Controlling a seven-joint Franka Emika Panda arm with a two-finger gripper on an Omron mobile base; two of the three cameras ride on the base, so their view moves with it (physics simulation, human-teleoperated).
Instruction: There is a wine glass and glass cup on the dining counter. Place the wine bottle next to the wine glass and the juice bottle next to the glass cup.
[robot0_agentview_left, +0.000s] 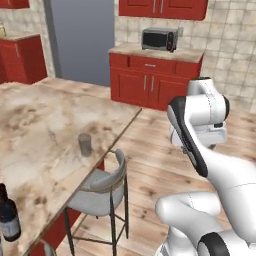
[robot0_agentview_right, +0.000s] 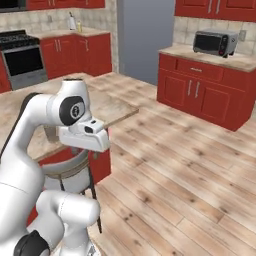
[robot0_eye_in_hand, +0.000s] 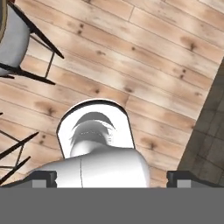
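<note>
The dining counter (robot0_agentview_left: 40, 125) spreads across the left of the left base view. On it, near its right edge, stands the glass cup (robot0_agentview_left: 84, 144), a short greyish tumbler. The dark wine bottle (robot0_agentview_left: 8, 216) stands on the counter at the lower left corner of that view. The wine glass and the juice bottle are out of view. My gripper (robot0_eye_in_hand: 111, 178) is open and empty; its fingertips (robot0_eye_in_hand: 43, 177) stand wide apart, pointing down at bare wooden floor. The arm is folded up to the right of the counter, well away from both things.
A grey-cushioned bar stool (robot0_agentview_left: 102, 192) stands at the counter's edge below the cup, also in the hand view (robot0_eye_in_hand: 13, 39). Red cabinets with a microwave (robot0_agentview_left: 159, 39) line the back wall. A stove (robot0_agentview_right: 22, 57) stands at the far left. Wooden floor (robot0_agentview_right: 190, 165) lies open on the right.
</note>
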